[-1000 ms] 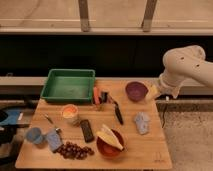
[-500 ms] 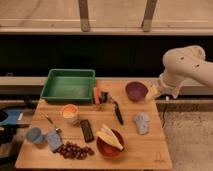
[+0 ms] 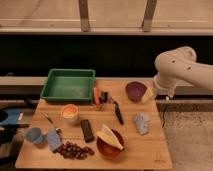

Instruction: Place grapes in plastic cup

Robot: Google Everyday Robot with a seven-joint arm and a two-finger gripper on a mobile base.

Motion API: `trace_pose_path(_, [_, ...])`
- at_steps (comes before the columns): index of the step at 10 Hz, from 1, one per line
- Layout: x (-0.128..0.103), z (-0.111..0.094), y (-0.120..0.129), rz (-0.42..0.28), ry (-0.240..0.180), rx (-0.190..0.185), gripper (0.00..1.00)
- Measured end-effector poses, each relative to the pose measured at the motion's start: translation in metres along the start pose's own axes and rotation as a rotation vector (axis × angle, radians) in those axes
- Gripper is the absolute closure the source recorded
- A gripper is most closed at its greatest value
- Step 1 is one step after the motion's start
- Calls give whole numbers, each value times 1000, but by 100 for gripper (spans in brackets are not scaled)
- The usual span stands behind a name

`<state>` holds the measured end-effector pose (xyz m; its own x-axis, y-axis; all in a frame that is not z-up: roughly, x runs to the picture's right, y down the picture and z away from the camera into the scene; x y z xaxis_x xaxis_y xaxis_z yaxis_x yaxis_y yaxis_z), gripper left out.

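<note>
The grapes (image 3: pixel 74 150) lie as a dark reddish bunch near the table's front edge, left of centre. The plastic cup (image 3: pixel 34 135), small and light blue, stands at the front left corner, a short way left of the grapes. My gripper (image 3: pixel 166 95) hangs from the white arm (image 3: pixel 180 67) at the table's far right edge, just right of the purple bowl (image 3: pixel 135 91). It is open and holds nothing, far from both the grapes and the cup.
A green tray (image 3: pixel 70 85) sits at the back left. An orange cup (image 3: pixel 69 113), a dark bar (image 3: pixel 87 130), a black knife (image 3: pixel 117 114), a red bowl (image 3: pixel 102 147) with a pale wedge and a blue-grey cloth (image 3: pixel 142 122) are spread over the wooden table (image 3: pixel 145 152).
</note>
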<state>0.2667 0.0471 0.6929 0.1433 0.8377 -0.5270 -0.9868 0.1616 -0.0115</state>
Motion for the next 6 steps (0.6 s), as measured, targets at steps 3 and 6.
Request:
trace_pose_path(3, [-16, -1, 21, -60, -1, 26, 20])
trace_pose_path(6, [-43, -3, 74, -166, -7, 26, 20])
